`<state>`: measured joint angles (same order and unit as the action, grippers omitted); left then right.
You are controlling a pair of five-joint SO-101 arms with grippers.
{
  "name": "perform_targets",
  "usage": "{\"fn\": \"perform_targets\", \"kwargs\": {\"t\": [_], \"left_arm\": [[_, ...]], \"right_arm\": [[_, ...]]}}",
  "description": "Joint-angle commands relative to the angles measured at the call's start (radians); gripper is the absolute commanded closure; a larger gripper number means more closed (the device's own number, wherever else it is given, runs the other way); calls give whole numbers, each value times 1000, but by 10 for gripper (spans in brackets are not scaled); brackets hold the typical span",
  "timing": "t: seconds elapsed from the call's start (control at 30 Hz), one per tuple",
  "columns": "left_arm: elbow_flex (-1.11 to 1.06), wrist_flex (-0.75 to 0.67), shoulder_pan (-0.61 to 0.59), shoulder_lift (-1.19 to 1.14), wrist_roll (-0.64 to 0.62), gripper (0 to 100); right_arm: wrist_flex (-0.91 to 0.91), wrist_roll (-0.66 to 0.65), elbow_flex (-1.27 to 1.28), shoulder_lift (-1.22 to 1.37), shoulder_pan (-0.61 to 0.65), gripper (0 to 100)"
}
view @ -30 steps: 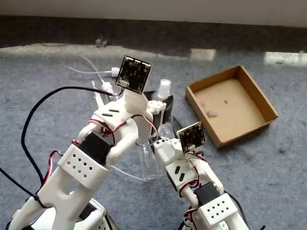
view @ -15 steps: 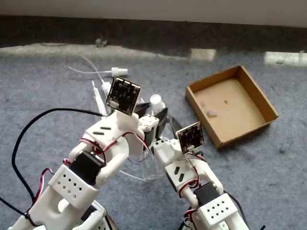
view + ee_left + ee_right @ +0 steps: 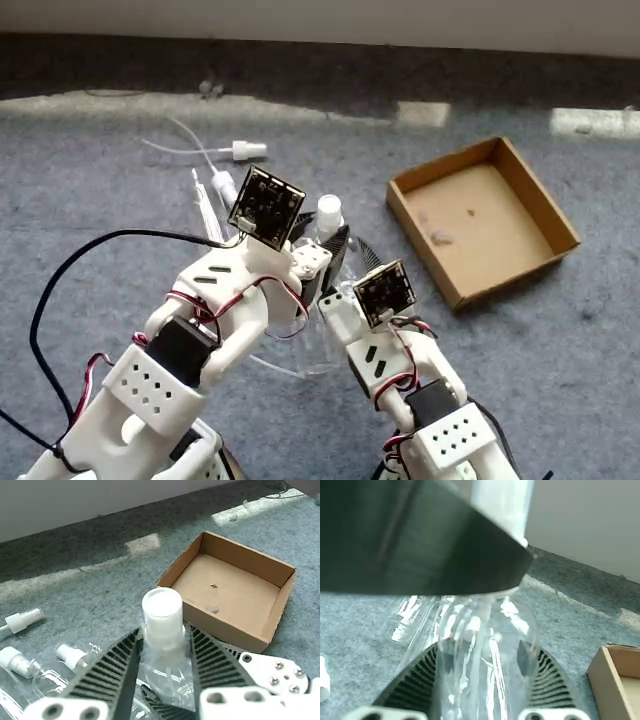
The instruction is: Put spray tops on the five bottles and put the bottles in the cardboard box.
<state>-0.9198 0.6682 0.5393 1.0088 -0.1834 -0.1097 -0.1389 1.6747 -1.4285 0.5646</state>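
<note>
Over the last second I have drawn the left arm in, away from the far wall and slightly farther from the cardboard box; its left hand is clamped on a white spray top, jaws pressing it from both sides, and that top, which a second ago was held farther out and off to the side, now stands directly over the neck of the clear bottle. The right hand has barely shifted; it grips the bottle's body upright between both jaws, just beside the box's near corner but outside it. In the right wrist view a thin pale line runs down inside the bottle, which I take to be the dip tube already in the neck; whether the collar is seated I cannot tell, since the left hand's dark finger hides the joint.

So I judge this to be the capping step of the first bottle, with the pressing or twisting home yet to come; the box holds no bottle. Loose spray tops and other bottles lie on the carpet, farther from the box than the held bottle; most of the job remains.
</note>
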Motion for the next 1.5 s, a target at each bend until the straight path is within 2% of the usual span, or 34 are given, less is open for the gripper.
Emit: {"fn": "perform_targets", "kwargs": {"t": [0.0, 0.2, 0.4, 0.53, 0.67, 0.87, 0.97, 1.07, 1.17, 1.3, 1.47], "left_arm": [[7, -17, 19, 18, 11, 891], [13, 49, 18, 21, 8, 791], [41, 66, 18, 30, 9, 789], [104, 126, 18, 122, 8, 790], [105, 204, -1, 203, 8, 790], [105, 344, -82, 295, 6, 790], [104, 416, -93, 332, 6, 805], [62, 463, -88, 367, 6, 905], [-39, 451, -88, 415, 9, 1000], [-196, 336, -88, 509, 8, 957], [-340, 238, -87, 674, 6, 995]], "right_arm": [[18, -17, 96, -16, 8, 911], [18, -17, 97, -16, 8, 911], [18, -12, 96, -16, -16, 911], [18, 63, 93, -16, -70, 911], [18, 80, 88, -10, -85, 911], [-163, 77, -27, -7, -85, 911], [-216, 81, -122, -7, -85, 911], [-223, 81, -208, -7, -85, 911], [-236, 81, -282, -5, -85, 911], [-288, 83, -392, -5, -82, 911], [-292, 83, -495, 7, -81, 911]]}}
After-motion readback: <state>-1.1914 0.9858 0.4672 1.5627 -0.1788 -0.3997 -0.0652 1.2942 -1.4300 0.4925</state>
